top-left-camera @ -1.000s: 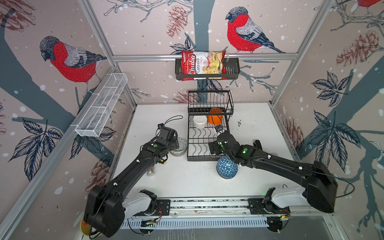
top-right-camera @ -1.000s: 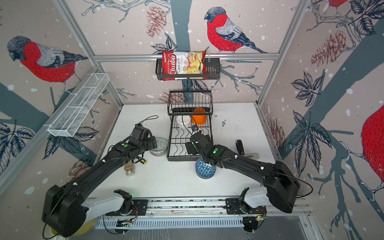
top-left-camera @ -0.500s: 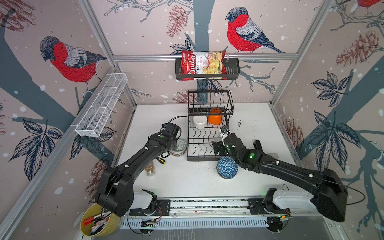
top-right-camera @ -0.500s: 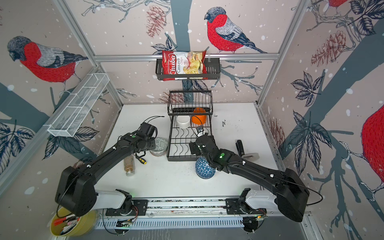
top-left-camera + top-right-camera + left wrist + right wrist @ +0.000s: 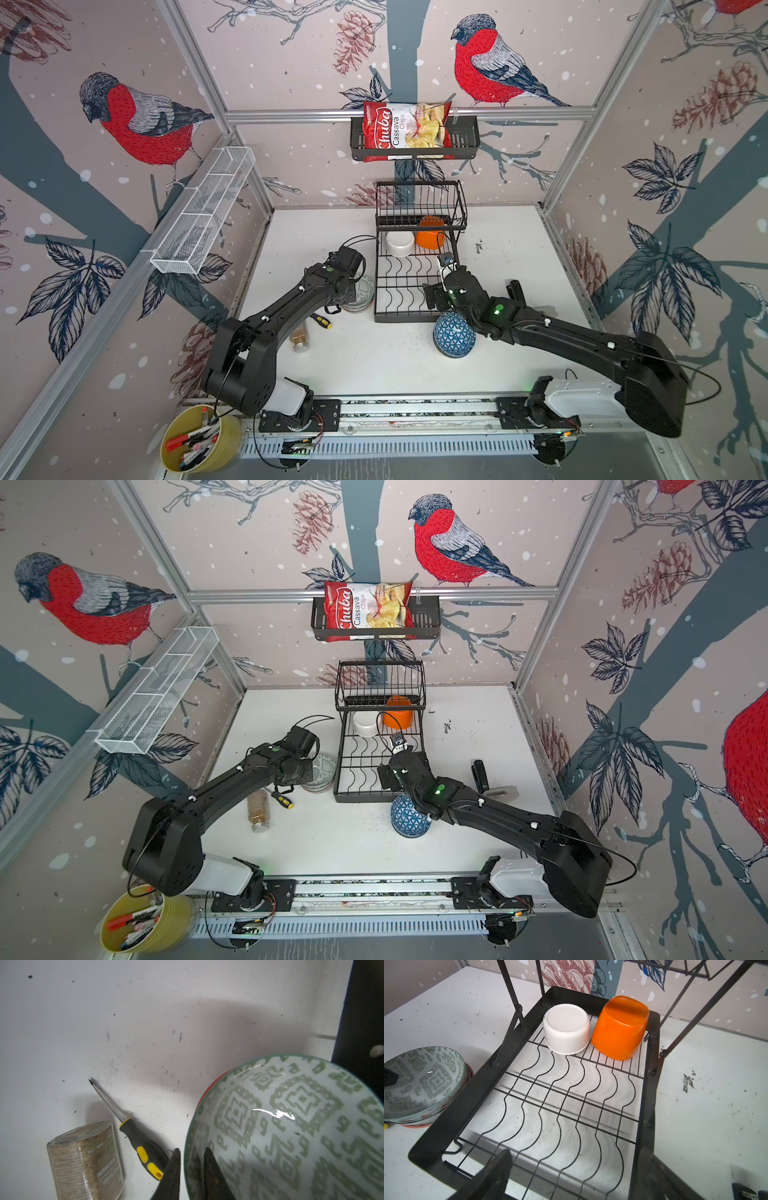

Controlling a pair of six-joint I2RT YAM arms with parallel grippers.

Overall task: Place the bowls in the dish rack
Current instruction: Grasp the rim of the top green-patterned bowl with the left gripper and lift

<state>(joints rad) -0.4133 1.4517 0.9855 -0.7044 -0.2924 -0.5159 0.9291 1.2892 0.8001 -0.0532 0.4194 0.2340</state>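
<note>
Glaze, wire and plastic
The green bowl [image 5: 291,1126] is glossy glazed ceramic; rack [image 5: 571,1095] matt black metal wire; orange bowl [image 5: 619,1026] smooth shiny plastic; white bowl [image 5: 566,1028] smooth, perhaps ceramic; counter [image 5: 145,1022] matt, scuffed.

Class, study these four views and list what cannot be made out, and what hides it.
- Bowls under the green bowl: the count; wrist views show only a red rim, and the left arm overlaps them in both top views.
- Left gripper: whether its jaws pinch the rim yet; the picture's edge cuts them.
- Blue bowl: far side behind the right arm, both top views.
- Jar label: blurred, left wrist view.
</note>
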